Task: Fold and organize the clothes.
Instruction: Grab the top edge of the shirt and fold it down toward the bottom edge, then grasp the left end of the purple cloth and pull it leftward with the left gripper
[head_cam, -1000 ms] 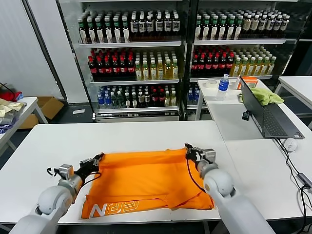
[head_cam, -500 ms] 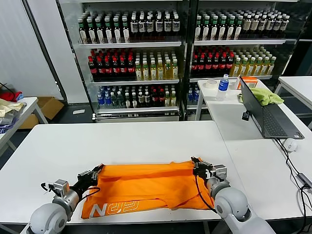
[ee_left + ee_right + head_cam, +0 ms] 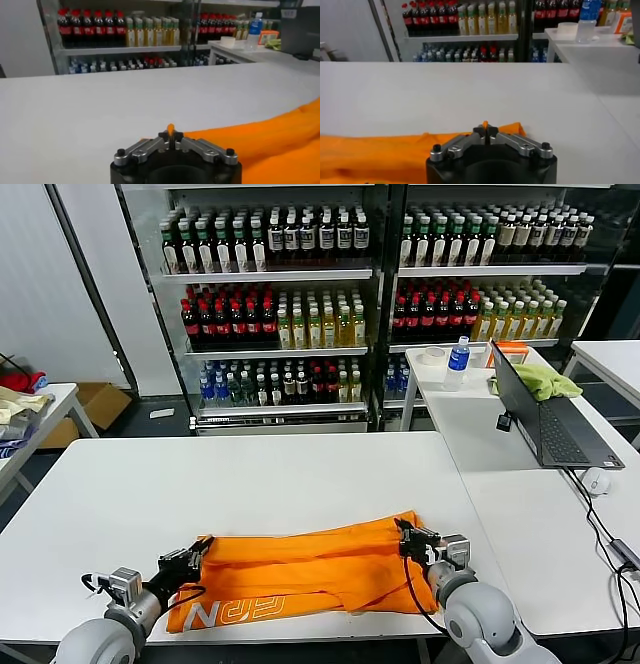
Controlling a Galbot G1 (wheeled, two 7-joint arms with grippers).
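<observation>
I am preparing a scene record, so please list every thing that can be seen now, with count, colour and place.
T-shirt: one, bright orange with white lettering, near edge of the front table, far edge pulled toward the robot.
Front table: one, white, before the robot.
Side table: one, white, on the right.
Laptop: one, dark, open, on the side table.
Water bottle: one, clear with blue label, far end of the side table.
Yellow-green cloth: one, behind the laptop.
Mouse: one, white, right edge.
Drink shelves: many bottles, red, yellow, dark, at the back.
Garment pile: cream and red, far left.
Left pincer: shut on the shirt's left corner.
Right pincer: opening at its right corner.
</observation>
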